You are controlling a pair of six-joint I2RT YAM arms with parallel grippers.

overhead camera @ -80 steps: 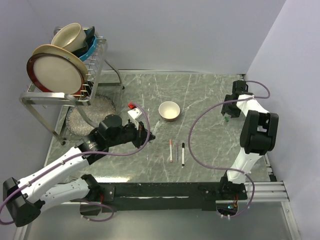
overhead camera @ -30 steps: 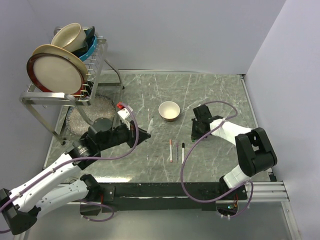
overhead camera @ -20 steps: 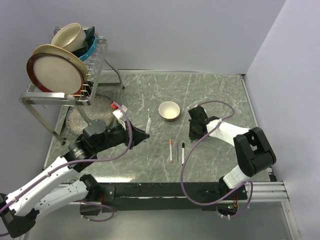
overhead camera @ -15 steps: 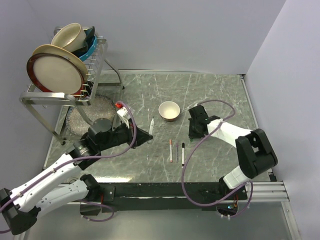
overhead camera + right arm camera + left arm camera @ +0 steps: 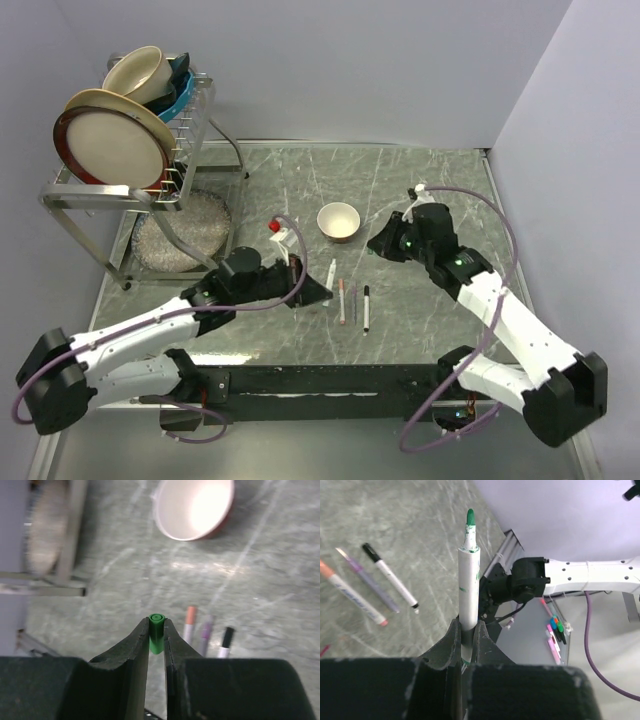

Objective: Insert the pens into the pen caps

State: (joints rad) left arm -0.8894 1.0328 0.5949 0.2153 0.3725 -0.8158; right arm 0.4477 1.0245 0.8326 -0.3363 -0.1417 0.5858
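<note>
We are holding our left arm (image 5: 150,325) bent and raised from its base at the near left toward the middle of the table (image 5: 440,190), with the left hand (image 5: 316,291) pointing right. In the left wrist view its fingers (image 5: 451,637) are pinching a pen (image 5: 469,580) by the lower barrel, the tip standing out ahead. We are holding our right arm (image 5: 510,320) raised from the near right, elbow bent, leaning in toward the middle. The right hand (image 5: 380,243) is pointing left, apart from the left hand, and its fingertips (image 5: 140,632) are clamping a cap (image 5: 156,630) between them.
</note>
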